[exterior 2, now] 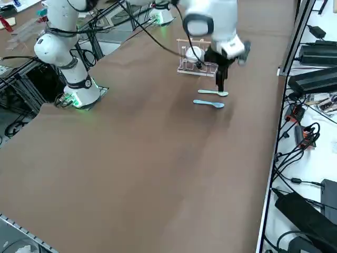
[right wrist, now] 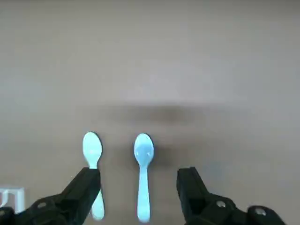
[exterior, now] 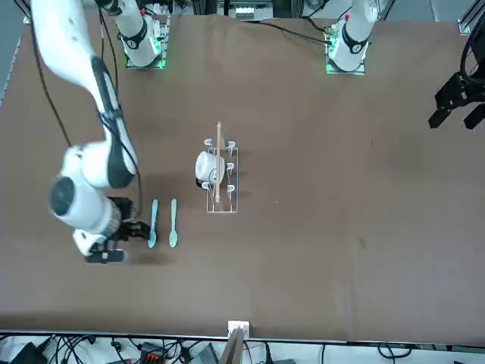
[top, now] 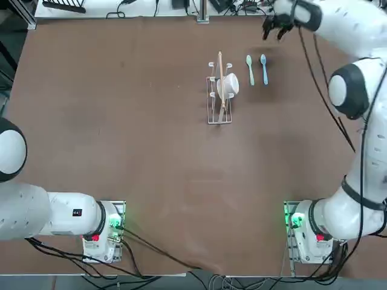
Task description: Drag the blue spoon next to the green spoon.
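Blue spoon (right wrist: 143, 174) lies flat on the brown surface (top: 121, 133), parallel to and just beside the green spoon (right wrist: 93, 161), the two apart with a narrow strip of bare surface between them and their bowls pointing the same way. In the wrist view the blue spoon sits between the two fingers of the right end effector (right wrist: 140, 187), nearer none of them by touch; the green spoon's handle passes behind one fingertip (right wrist: 86, 183). The end effector is spread wide and holds nothing, hanging above the spoons. In the top view the end effector (top: 277, 27) is beyond the spoons' bowl ends. A wire rack (top: 219, 90) holding a white cup (top: 228, 84) stands on the green spoon's far side from the end effector.
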`<action>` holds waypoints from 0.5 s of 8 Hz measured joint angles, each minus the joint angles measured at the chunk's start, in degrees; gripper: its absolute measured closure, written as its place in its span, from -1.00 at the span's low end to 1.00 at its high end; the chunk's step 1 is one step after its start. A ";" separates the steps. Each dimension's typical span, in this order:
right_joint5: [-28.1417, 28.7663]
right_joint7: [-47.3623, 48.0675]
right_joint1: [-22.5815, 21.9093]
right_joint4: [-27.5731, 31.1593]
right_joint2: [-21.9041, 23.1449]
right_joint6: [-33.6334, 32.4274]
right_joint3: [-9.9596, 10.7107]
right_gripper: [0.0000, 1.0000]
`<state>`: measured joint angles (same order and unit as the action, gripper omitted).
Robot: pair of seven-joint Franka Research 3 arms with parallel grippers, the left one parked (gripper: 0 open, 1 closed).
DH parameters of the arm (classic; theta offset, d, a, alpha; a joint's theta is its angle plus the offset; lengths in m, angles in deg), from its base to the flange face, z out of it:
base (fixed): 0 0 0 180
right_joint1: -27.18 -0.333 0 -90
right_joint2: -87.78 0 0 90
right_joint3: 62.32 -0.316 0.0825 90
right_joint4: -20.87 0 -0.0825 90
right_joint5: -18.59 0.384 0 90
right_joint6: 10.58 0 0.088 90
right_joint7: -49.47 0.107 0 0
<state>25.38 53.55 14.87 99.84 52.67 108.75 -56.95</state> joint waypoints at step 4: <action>-5.04 -0.55 0.39 -0.28 16.18 -12.79 4.56 -1.00</action>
<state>20.35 53.00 15.26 99.56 68.85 95.97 -52.38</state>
